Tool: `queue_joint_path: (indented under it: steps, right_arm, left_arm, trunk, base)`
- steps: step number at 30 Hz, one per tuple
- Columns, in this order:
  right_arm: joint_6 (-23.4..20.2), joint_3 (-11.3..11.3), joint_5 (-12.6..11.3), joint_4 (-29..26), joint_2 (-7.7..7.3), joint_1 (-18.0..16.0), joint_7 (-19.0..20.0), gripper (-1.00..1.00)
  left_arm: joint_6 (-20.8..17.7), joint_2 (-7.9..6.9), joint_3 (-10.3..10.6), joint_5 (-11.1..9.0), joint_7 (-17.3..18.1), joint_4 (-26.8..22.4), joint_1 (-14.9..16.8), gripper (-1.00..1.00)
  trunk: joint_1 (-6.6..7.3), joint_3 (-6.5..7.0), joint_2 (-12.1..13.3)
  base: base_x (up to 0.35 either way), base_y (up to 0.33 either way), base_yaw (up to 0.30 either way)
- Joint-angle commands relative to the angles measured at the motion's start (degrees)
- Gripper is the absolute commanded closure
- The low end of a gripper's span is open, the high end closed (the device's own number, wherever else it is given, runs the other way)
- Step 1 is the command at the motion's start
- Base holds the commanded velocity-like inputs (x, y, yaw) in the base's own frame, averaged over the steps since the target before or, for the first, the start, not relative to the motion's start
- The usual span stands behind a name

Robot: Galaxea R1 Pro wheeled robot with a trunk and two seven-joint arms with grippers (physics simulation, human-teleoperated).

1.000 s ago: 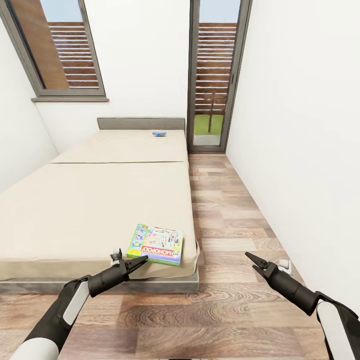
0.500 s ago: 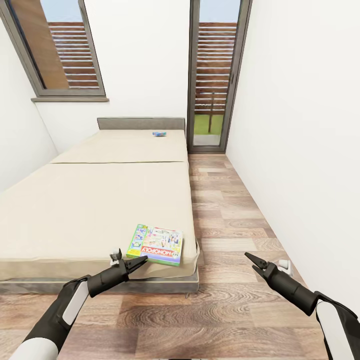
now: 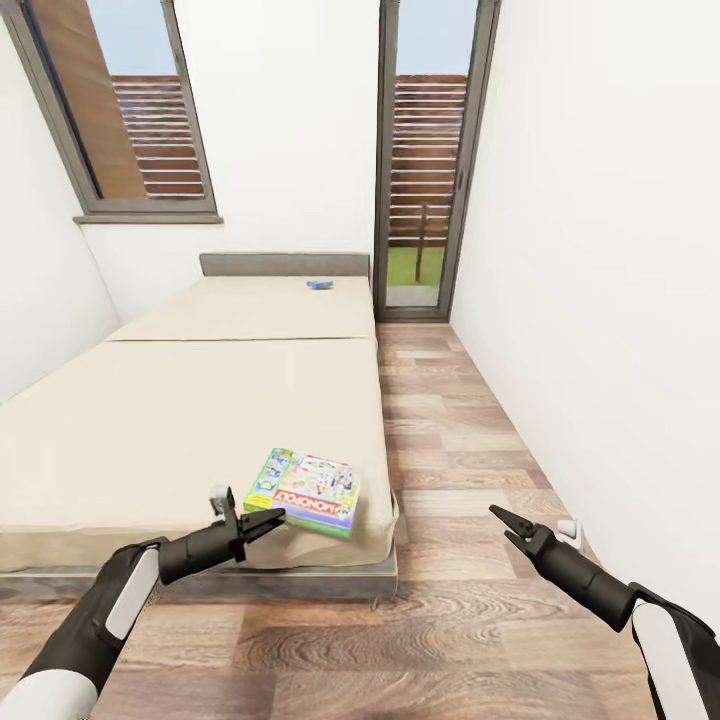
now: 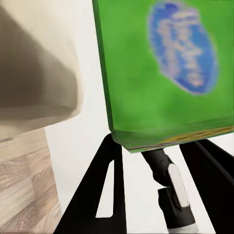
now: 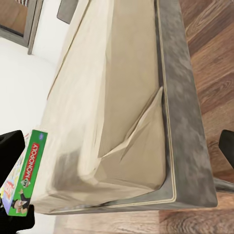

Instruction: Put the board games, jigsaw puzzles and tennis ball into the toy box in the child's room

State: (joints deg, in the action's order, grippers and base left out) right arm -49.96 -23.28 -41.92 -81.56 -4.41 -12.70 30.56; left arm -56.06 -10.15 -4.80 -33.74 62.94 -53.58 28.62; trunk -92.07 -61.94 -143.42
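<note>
Your left gripper [image 3: 262, 519] grips the near edge of the green-and-white Monopoly board game box [image 3: 306, 491] at the cream mattress bed's [image 3: 180, 420] corner. Your right gripper [image 3: 503, 524], wide open and empty, hangs over the wood-plank floor [image 3: 450, 440].

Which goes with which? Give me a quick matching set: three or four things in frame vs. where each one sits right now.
Things:
1. Monopoly box
2. small blue box
3. left gripper
4. right gripper

Places:
A. over the wood floor, beside the bed
B. far panel, near the headboard
C. near corner of the mattress
D. at the Monopoly box's near edge

Pairs: 1-C, 2-B, 3-D, 4-A
</note>
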Motion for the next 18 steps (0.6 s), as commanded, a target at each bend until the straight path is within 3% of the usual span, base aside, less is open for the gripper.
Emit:
queue_joint_path:
  steps: [1, 6, 13, 18]
  right_arm:
    - [-0.3, -0.1, 0.1, 0.0, 0.01, 0.0, 0.2, -1.00]
    - [-0.3, -0.1, 0.1, 0.0, 0.01, 0.0, 0.2, -1.00]
    - [-0.4, -0.1, 0.1, -0.1, 0.01, -0.1, 0.2, -1.00]
    - [1.1, -0.1, -0.2, -0.1, 0.86, -0.1, 0.2, -1.00]
  left_arm:
    - [-1.4, -0.68, 0.1, 0.1, 0.2, -1.3, 0.0, 1.00]
    - [-3.2, -3.12, 0.8, 0.0, 0.4, -3.7, 0.0, 1.00]
    - [-3.9, -8.40, 0.9, -0.1, 0.9, -4.3, 0.0, 1.00]
    - [-3.4, -7.63, 1.0, -0.5, 1.2, -4.2, -0.1, 1.00]
  trunk:
    - [0.03, 0.18, 0.0]
    - [0.16, 1.29, 0.1]
    - [0.34, 2.84, 0.2]
    - [0.35, 2.83, 0.2]
  base:
    - [0.000, 0.000, 0.000]
    - [0.000, 0.000, 0.000]
    - [0.000, 0.000, 0.000]
    - [0.000, 0.000, 0.000]
